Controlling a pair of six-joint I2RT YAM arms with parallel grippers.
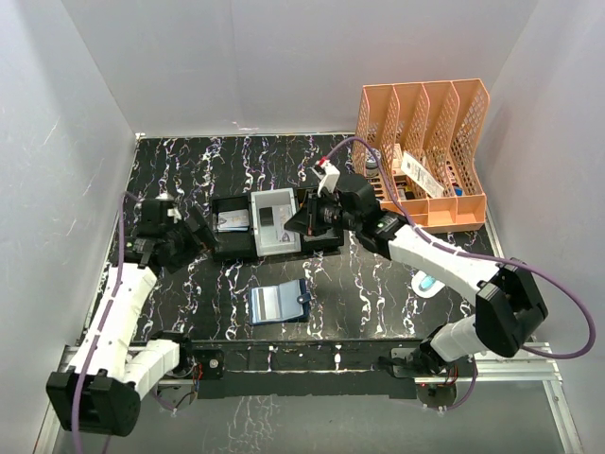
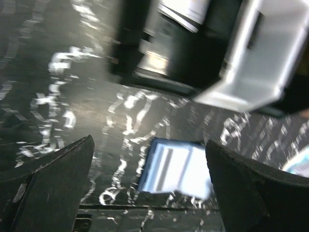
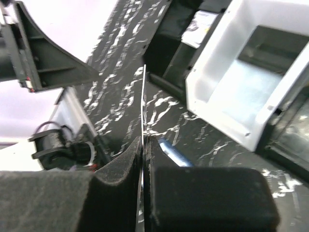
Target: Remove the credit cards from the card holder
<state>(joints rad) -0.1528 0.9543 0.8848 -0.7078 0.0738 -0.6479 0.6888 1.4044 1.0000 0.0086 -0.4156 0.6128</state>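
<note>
Grey-silver, the credit card is sitting edge-on in the clenching right tool beside the compartment tray; lowering it slowly seems wisest. The left tool is hanging released.

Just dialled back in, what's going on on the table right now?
The right hand is shut on a thin credit card, seen edge-on, held up beside the black-and-white tray. The left hand is open and empty, just left of that tray. The card holder lies open on the table, nearer the front edge, with neither hand touching it.
</note>
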